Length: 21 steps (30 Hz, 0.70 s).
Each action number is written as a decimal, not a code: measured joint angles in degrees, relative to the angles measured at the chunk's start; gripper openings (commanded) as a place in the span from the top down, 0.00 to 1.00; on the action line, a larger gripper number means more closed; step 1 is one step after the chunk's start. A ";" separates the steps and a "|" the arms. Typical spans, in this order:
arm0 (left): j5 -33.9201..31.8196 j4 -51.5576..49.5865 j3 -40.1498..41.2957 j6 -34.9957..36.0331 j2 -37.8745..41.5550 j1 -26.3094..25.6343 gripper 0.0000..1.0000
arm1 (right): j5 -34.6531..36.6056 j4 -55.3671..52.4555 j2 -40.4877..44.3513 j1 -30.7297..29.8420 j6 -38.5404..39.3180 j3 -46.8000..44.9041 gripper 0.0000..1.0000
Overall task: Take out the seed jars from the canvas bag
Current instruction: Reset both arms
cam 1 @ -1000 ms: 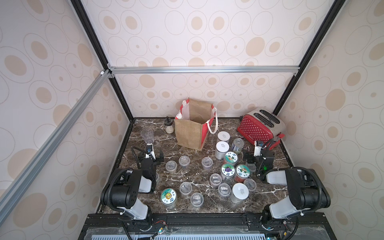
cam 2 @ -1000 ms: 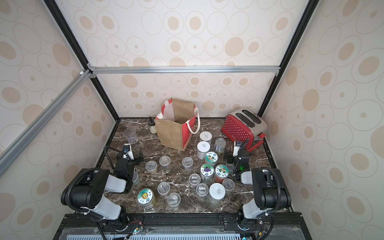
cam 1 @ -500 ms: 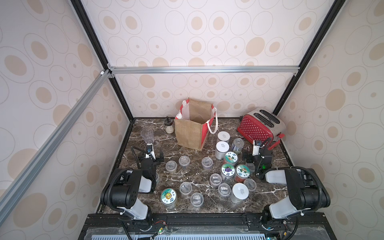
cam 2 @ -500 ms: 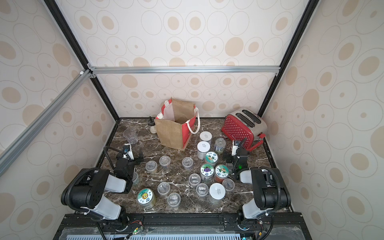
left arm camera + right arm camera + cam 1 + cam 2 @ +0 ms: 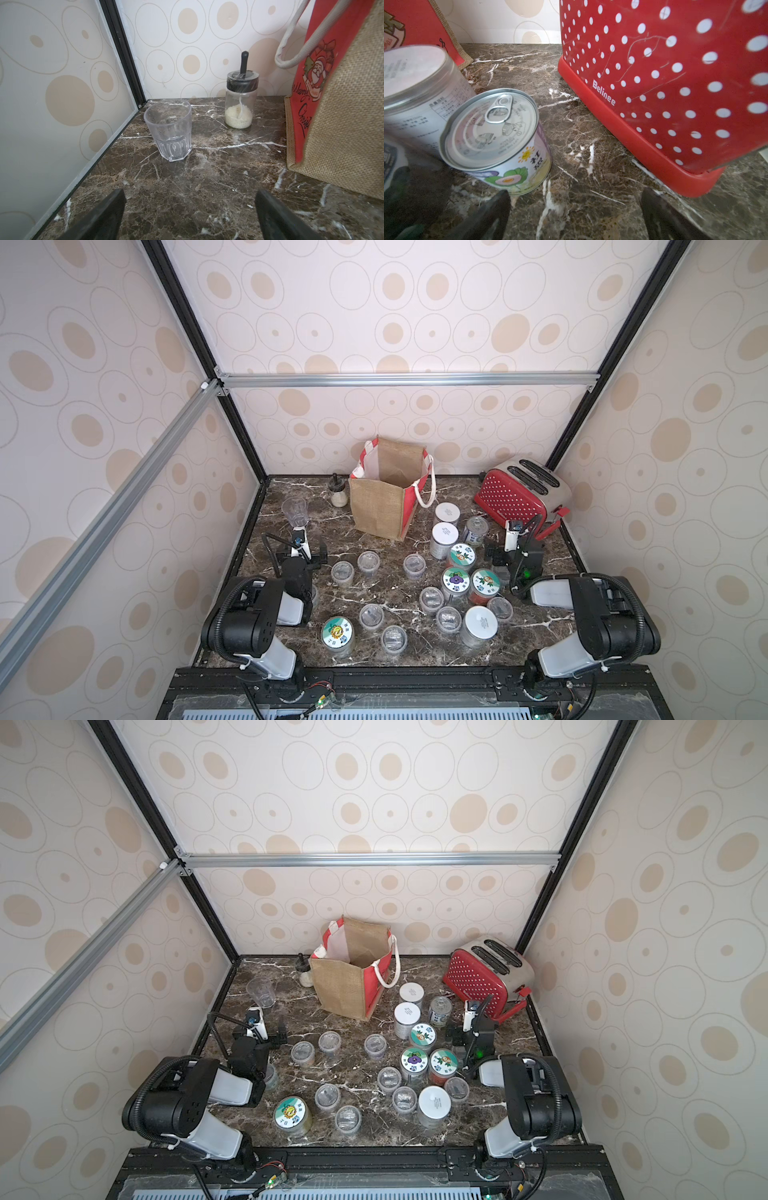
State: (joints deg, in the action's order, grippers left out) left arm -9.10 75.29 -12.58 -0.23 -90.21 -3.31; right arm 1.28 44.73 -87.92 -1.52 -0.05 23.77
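Black left claw (image 5: 190, 195), right claw (image 5: 575, 193): wide, empty

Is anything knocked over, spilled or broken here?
Nothing is spilled or tipped: the seed jars stand upright near the canvas bag. Only the red toaster looks worn, with thin scratches across its dotted side.

Ahead of the left gripper (image 5: 190, 207) stands the glass (image 5: 169, 128), the shaker (image 5: 241, 99) behind it, the canvas bag (image 5: 342, 104) to their right — ahead of the right gripper (image 5: 576, 207), a tin (image 5: 496, 137) stands leftward and the toaster (image 5: 675, 83) rightward.
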 measured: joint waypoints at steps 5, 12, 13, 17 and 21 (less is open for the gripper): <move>0.04 0.00 0.00 -0.02 0.00 0.00 0.02 | -0.02 0.00 0.00 0.02 0.00 0.00 0.00; 0.04 0.00 0.00 -0.02 0.00 0.00 0.02 | -0.13 0.02 0.00 0.04 -0.02 0.00 0.00; 0.04 0.00 0.00 -0.02 0.00 0.00 0.02 | -0.20 0.04 0.00 0.04 0.00 0.00 0.00; -0.28 1.20 1.27 -0.33 0.83 0.00 0.02 | -0.26 2.56 0.94 0.20 -0.07 -2.05 0.00; -1.11 6.14 6.80 -0.63 3.39 0.00 0.02 | 0.26 2.69 6.32 0.37 -0.28 -5.44 0.00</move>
State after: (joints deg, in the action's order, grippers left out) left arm -10.22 81.43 -5.78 -0.86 -86.83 -3.31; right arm 1.54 47.42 -81.60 -1.15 -0.34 18.33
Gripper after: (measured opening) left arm 0.984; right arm 0.998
